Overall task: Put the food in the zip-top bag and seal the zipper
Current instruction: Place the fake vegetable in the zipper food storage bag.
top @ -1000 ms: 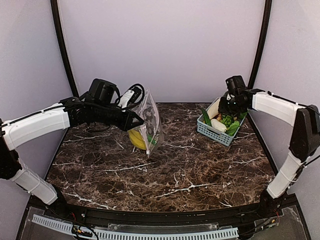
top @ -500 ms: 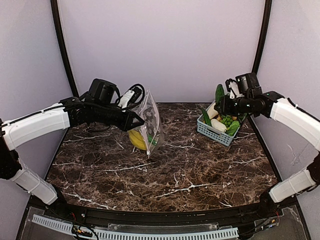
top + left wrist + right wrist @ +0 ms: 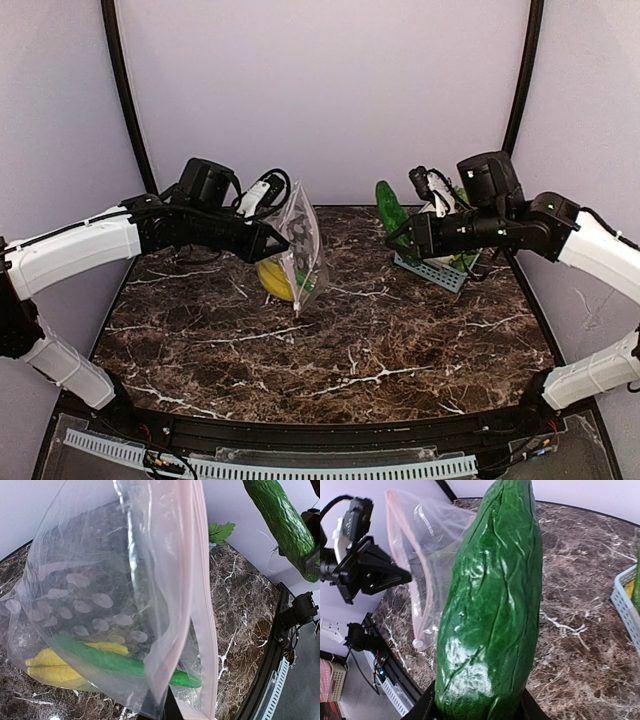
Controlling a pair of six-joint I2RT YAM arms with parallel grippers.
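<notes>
Dark marbled surface point(image 3: 330, 350), lilac walls point(image 3: 330, 90). Mid-surface: zip-top bag point(image 3: 305, 240) hanging limp, floppy film pinched at mouth edge by left gripper point(image 3: 283, 243); banana bunch point(image 3: 272, 282) inside. Farther right: right gripper point(image 3: 410, 236) clamped on base of cucumber point(image 3: 388, 205), which looks rigid, glossy, likely light and slippery. Basket point(image 3: 432, 270) behind.

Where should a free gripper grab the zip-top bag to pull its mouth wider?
Probably the loose pink zipper lip, mid-length, approached from the basket side. The left gripper pinches the other lip, so the bag hangs with its mouth facing that side.
</notes>
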